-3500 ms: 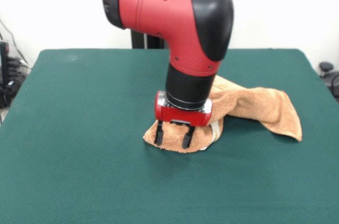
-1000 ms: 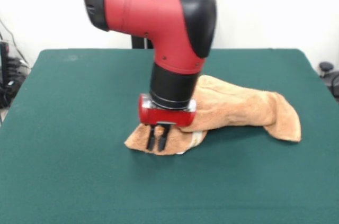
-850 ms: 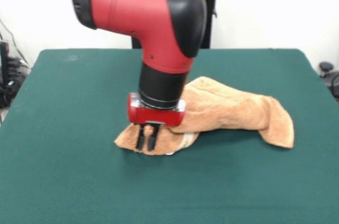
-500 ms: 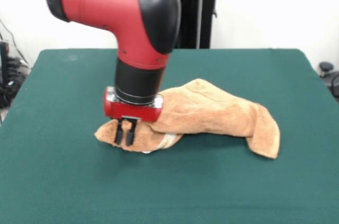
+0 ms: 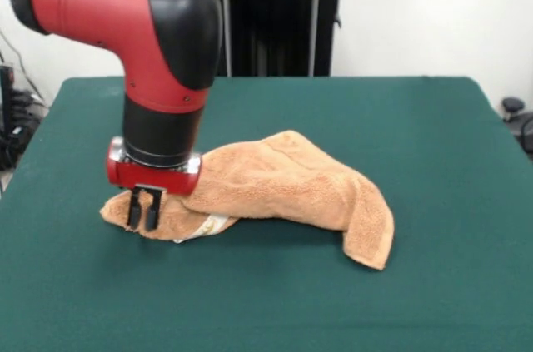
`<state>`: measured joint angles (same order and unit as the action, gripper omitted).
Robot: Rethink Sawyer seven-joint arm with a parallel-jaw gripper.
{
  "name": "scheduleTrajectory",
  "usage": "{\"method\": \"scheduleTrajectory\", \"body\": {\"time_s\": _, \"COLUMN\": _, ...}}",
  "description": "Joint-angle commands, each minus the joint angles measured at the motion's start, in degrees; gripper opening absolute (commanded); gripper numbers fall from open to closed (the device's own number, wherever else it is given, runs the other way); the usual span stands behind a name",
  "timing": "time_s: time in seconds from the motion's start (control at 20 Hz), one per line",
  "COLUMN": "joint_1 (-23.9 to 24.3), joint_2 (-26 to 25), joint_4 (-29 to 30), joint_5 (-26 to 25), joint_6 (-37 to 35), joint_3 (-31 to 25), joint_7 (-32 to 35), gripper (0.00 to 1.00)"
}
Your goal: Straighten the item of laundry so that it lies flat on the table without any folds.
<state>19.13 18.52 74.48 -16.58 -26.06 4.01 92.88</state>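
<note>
The orange-tan terry towel (image 5: pixel 283 181) lies bunched and folded across the middle of the dark green table (image 5: pixel 433 144). It stretches from a pinched corner at the left to a doubled-over flap (image 5: pixel 371 235) at the right. A white tag (image 5: pixel 208 225) shows under its left end. My gripper (image 5: pixel 142 217) is at the towel's left corner, low over the table. It is shut on that corner, its two black fingers close together with cloth between them. The red and black arm comes down from the upper left.
The robot's black pedestal (image 5: pixel 271 15) stands at the table's far edge. Cables and equipment (image 5: pixel 12 119) sit off the table's left side, and a dark object (image 5: pixel 516 115) shows off the right edge.
The gripper closed on the towel's left corner, then dragged it steadily to the left. The whole towel followed, and its right flap slid leftward across the table.
</note>
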Motion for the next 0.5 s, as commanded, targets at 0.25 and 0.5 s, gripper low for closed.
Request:
{"method": "scheduleTrajectory", "body": {"time_s": 0.25, "joint_1": 4.4, "joint_2": 7.3, "joint_4": 8.2, "joint_5": -2.1, "joint_6": -4.2, "joint_3": -12.8, "joint_7": -7.3, "gripper": 0.0}}
{"method": "scheduleTrajectory", "body": {"time_s": 0.5, "joint_1": 0.4, "joint_2": 11.5, "joint_4": 10.5, "joint_5": 1.3, "joint_6": -11.1, "joint_3": -12.4, "joint_7": -1.0, "gripper": 0.0}}
